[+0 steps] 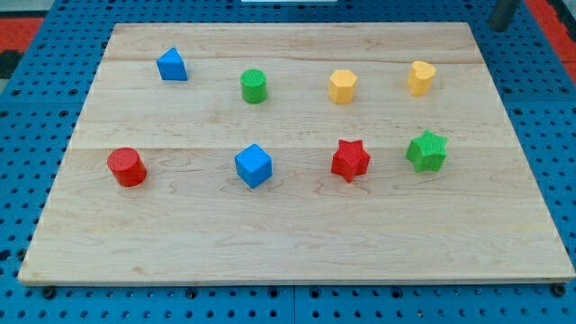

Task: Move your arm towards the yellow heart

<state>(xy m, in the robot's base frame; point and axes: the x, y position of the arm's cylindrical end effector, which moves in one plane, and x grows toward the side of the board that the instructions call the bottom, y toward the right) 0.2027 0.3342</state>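
Observation:
The yellow heart [420,77] lies near the top right of the wooden board [288,243]. My tip [497,28] shows as the dark end of the rod at the view's top right corner, just past the board's top edge. It is above and to the right of the yellow heart and well apart from it. It touches no block.
A yellow hexagon [342,86] lies left of the heart, then a green cylinder [254,86] and a blue triangle [171,65]. Lower down are a red cylinder [126,166], a blue cube [253,165], a red star [350,160] and a green star [426,150].

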